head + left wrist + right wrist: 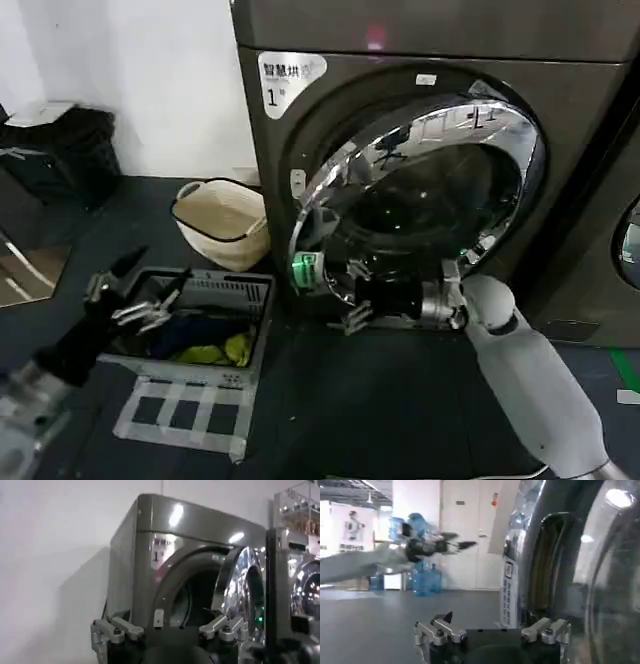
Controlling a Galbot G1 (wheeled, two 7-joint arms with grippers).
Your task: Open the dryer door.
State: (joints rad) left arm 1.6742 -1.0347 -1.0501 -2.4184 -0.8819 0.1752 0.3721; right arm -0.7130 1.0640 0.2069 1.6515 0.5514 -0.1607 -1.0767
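Head view: the dryer door [425, 200], chrome rim w/ dark domed glass, stands partly swung out from the dryer [420, 60]; a dark gap shows along its left edge, between rim and drum surround. The dryer is the grey-brown machine w/ the white "1" label [288, 78] at upper left of its front. My right hand [352, 295] sits at the door's lower left rim, just beside the chrome, fingers spread apart; I can't tell whether a finger touches the rim, and it has hold of nothing I can see. A green light [304, 268] glows close to it.

Left wrist view: the door [245, 595] is seen edge-on, angled away from the dryer [150, 555], drum opening [197, 600] exposed behind it. My left hand [172, 630] is open and empty, its fingers [125, 627] wide apart.

Right wrist view: right hand [492, 630] near the door's curved rim [555, 570]; left hand [455, 544] visible farther off.

Head view, surroundings: left hand [140, 295] hovers well apart from the dryer, over a grey crate [235, 295] holding yellow and blue cloth. A cream basket [220, 222] stands on the floor beside the dryer's left side. The neighbouring machine [615, 200] sits at the right edge.
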